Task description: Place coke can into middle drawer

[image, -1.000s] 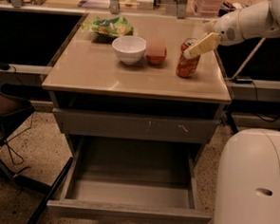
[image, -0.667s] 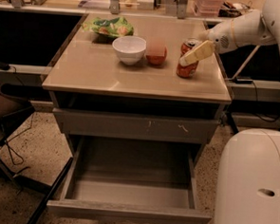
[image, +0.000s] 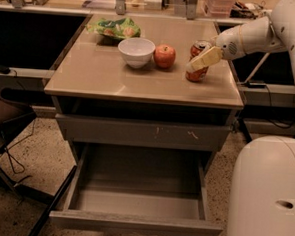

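Change since a second ago: the robot's cream-coloured two-finger gripper (image: 203, 59) has come down and a little to the left on my screen, from across the can's upper part to lie across its middle. I see nothing else displaced.

- Coke can: small orange-red soda can with a silver top (image: 195, 74). It stands upright near the right edge of the tan tabletop (image: 114, 80), just right of the apple. The gripper sits directly in front of it and overlaps it, so only its top and base show. I cannot tell whether the gripper has closed on the can or only rests against it.
- Arm: pale, jointed arm (image: 258, 34), reaching in from the upper right.
- Middle drawer: wide, shallow grey drawer with a plain front (image: 137, 203), pulled fully out below the tabletop and well apart from the can.
- Upper drawer front: grey panel with small white scuff marks (image: 141, 132), shut.
- Round red apple (image: 165, 56), between bowl and can.
- White ceramic bowl (image: 136, 51), left of the apple and almost touching it.
- Green crinkled snack bag (image: 115, 28), behind the bowl.
- White rounded robot base (image: 268, 197), lower right.
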`<state>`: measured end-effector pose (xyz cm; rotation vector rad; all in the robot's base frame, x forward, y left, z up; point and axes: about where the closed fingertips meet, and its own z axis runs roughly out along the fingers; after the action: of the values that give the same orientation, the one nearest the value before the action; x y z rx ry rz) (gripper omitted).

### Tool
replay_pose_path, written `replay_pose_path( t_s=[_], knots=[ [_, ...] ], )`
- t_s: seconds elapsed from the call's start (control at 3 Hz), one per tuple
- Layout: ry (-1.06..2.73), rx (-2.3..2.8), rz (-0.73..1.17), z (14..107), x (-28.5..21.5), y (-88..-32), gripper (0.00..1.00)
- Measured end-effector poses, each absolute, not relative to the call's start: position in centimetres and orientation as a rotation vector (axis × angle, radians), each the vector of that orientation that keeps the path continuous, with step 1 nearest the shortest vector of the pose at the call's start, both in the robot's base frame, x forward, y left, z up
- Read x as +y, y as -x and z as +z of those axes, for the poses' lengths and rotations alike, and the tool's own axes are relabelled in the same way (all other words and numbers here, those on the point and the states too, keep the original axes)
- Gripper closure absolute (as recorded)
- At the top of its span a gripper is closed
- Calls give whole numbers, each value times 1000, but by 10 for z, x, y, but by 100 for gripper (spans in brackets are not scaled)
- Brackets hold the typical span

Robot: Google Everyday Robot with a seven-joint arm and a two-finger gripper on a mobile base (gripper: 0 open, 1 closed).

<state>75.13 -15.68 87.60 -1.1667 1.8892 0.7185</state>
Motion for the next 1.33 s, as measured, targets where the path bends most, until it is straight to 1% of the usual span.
replay_pose_path(
  t_s=[0.33,1.0,1.33],
  knots=[
    [1167,1889,719,876,-157,-751,19],
    [1167,1889,719,876,-157,-751,65],
    [1161,1912,744,878,-170,-732,89]
  ],
)
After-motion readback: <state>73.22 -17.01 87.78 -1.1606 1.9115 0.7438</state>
